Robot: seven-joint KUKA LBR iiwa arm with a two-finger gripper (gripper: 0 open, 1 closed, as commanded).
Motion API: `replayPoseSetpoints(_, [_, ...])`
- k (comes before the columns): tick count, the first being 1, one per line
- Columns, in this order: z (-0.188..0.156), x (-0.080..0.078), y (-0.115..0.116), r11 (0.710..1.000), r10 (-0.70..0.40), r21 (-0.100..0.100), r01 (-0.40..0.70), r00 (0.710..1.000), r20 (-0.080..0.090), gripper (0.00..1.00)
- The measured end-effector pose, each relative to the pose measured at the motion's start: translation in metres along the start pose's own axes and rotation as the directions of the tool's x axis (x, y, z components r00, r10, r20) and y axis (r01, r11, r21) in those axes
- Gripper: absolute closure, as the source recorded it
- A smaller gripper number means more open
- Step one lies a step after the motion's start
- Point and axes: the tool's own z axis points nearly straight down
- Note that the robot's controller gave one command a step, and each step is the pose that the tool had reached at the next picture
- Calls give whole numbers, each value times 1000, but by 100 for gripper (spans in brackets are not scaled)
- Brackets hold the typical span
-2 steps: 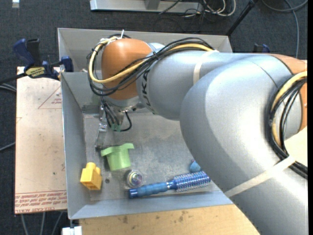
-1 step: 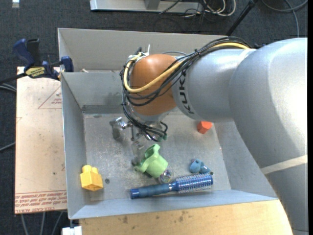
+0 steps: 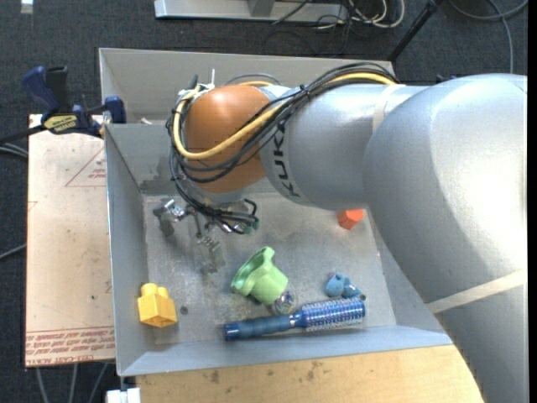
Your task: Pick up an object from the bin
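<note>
Gripper low over bin floor, grip state not discernible; green plastic piece near, toward view's lower right.

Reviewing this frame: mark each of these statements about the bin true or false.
1. A yellow block lies near the lower-left corner of the bin. True.
2. The end effector has lifted the green object. False: the green object lies on the bin floor, lower right of the end effector and apart from it.
3. A blue brush lies along the bin's bottom wall. True.
4. The orange piece touches the yellow block. False: it lies across the bin, beside the arm.
</note>
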Motion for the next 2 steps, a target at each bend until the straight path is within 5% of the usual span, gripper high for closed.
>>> replayPoseSetpoints(1, [8, 72, 52, 949, -316, -3, 316, 949, -4, 0])
replayPoseSetpoints(2, [-107, 33, 38, 992, -128, 3, 128, 992, 5, 0])
